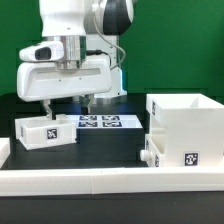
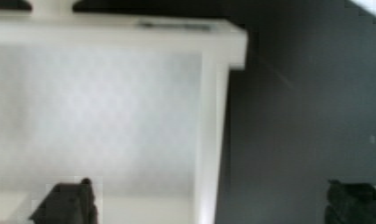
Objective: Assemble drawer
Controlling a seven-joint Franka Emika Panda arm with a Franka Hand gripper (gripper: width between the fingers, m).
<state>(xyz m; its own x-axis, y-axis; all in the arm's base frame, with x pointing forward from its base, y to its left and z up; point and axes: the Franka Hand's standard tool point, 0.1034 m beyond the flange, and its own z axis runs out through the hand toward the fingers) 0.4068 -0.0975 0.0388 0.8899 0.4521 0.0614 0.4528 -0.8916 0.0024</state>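
1. Exterior view: the gripper [image 1: 66,102] hangs low over the exterior view's left half of the table [image 1: 110,142], fingers pointing straight down, jaws spread apart and gripping nothing.
2. Directly beneath it sits the small tray [image 1: 45,131], tag facing the camera, resting flat on the table just beside the marker board [image 1: 98,122].
3. Over on the exterior view's right stands the tall case [image 1: 190,125], well apart from the gripper. A second tray [image 1: 152,151] appears to sit tight against its side, though how the two meet is hard to tell.
4. The long rail [image 1: 90,182] runs along the front.
5. Wrist view: the small tray [image 2: 114,110] fills one side of the picture and bare table [image 2: 318,100] the other.
6. Both fingertips [image 2: 64,200] show, wide apart. One hangs above the tray's hollow, the other out over the table.
7. Here's the key relation: the gripper [image 2: 208,200] centres on the tray's side wall, which runs crosswise to the line joining the fingertips.
8. My read: it's lined up to drop and pinch that wall. It looks clear of the tray so far.
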